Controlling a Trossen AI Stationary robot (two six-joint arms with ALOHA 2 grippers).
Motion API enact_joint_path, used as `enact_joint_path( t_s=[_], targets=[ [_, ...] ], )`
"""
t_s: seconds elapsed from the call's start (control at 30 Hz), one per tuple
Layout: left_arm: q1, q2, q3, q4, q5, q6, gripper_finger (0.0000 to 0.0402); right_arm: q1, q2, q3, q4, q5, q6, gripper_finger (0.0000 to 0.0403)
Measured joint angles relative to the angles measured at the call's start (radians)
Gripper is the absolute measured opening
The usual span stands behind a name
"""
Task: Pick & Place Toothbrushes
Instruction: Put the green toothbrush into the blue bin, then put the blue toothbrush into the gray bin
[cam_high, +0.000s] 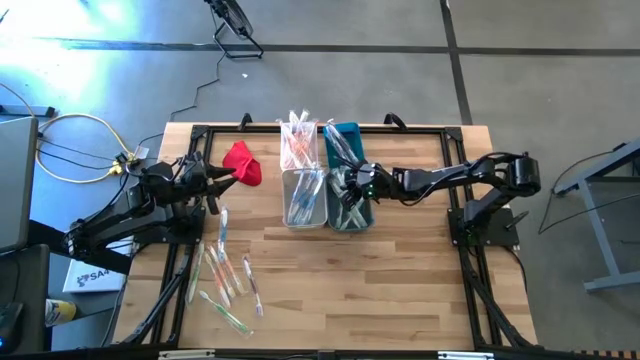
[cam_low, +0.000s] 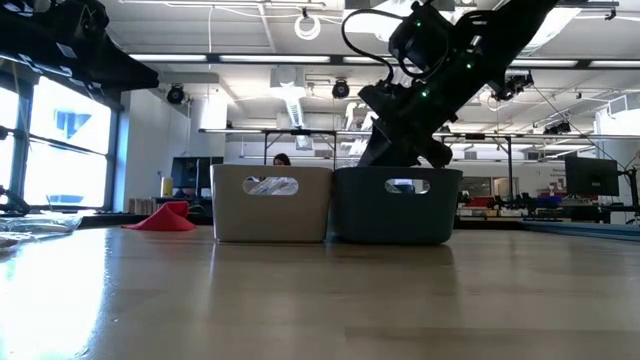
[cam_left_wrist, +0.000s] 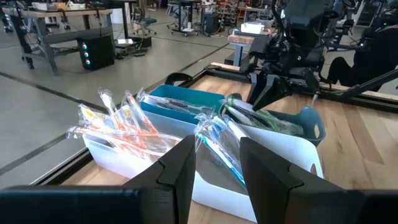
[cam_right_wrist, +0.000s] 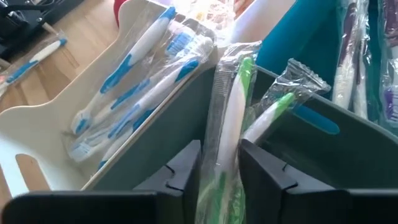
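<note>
My right gripper (cam_high: 349, 187) reaches slanting down into the dark grey bin (cam_high: 362, 215) at the table's middle. In its wrist view a green toothbrush (cam_right_wrist: 231, 118) in a clear wrapper stands in the gap between its parted fingers (cam_right_wrist: 221, 155), leaning on the bin's wall (cam_right_wrist: 155, 143); a second green one (cam_right_wrist: 273, 109) leans beside it. The white bin (cam_high: 303, 197) to its left holds blue toothbrushes (cam_right_wrist: 137, 74). Several more toothbrushes (cam_high: 228, 275) lie loose on the wood at the near left. My left gripper (cam_left_wrist: 217, 155) waits at the table's left, level, open, with nothing in it. My right gripper has the green toothbrush's wrapper (cam_right_wrist: 214, 155) in the gap between its two fingers, which come from above and the right, slanting down, along the brush. I cannot tell whether the fingers touch the wrapper. The brush stands tilted, its lower end hidden inside the bin.
Behind the two near bins stand a white bin (cam_high: 298, 145) of orange and pink brushes and a teal bin (cam_high: 346, 140) of purple ones. A red cloth (cam_high: 243, 163) lies at the far left, close to my left gripper (cam_high: 214, 186). Bare wood spreads over the near right.
</note>
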Motion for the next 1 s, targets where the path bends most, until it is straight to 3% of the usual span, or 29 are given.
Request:
enact_joint_path(
  t_s=[0.43, 0.7, 1.0],
  targets=[
    [0.0, 0.0, 0.0, 0.0, 0.003, 0.0, 0.0124, 0.0, -0.076, 0.0, -0.025, 0.024, -0.004, 0.0167],
    [0.0, 0.0, 0.0, 0.0, 0.003, 0.0, 0.0124, 0.012, -0.08, 0.0, -0.064, 0.007, -0.09, 0.0201],
    [0.0, 0.0, 0.0, 0.0, 0.003, 0.0, 0.0124, 0.015, -0.107, -0.001, -0.066, -0.049, -0.099, 0.0201]
  ],
)
